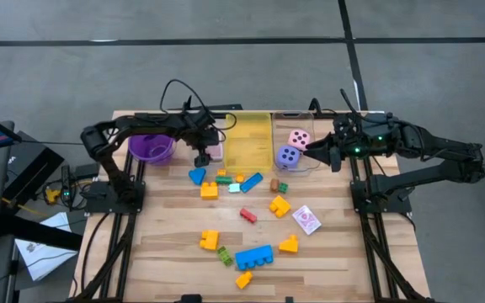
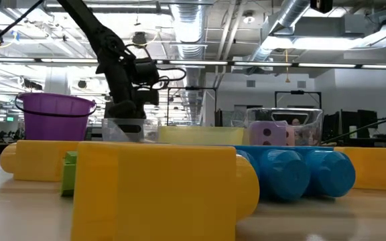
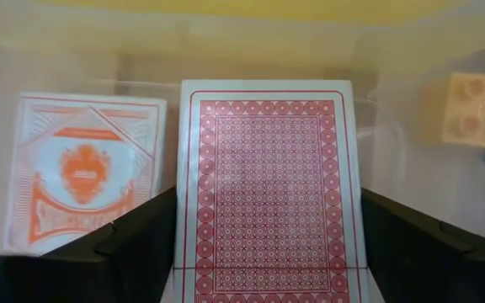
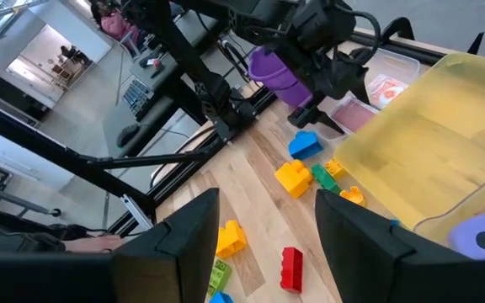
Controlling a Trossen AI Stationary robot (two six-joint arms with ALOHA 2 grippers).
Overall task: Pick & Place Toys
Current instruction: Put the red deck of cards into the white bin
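Two dark fingers of the left gripper (image 3: 268, 269) stood apart on either side of a red-backed playing card (image 3: 269, 189), which was roughly flat between them inside the clear bin (image 1: 211, 151); whether the pads pressed its edges could not be told. Beside it in the bin leaned a card box (image 3: 87, 181). Judged thin, light, slick and easily bent, the card is best held by its long edges. Right gripper (image 4: 255, 244): half open, empty, hovering by a second clear bin (image 1: 312, 163) containing a pink die (image 1: 299, 139) and a purple die (image 1: 287, 156). Loose blocks (image 1: 253, 257) and another card (image 1: 306, 220) lay on the table (image 1: 175, 244), near the yellow bin (image 1: 249, 141) and purple bowl (image 1: 151, 148).
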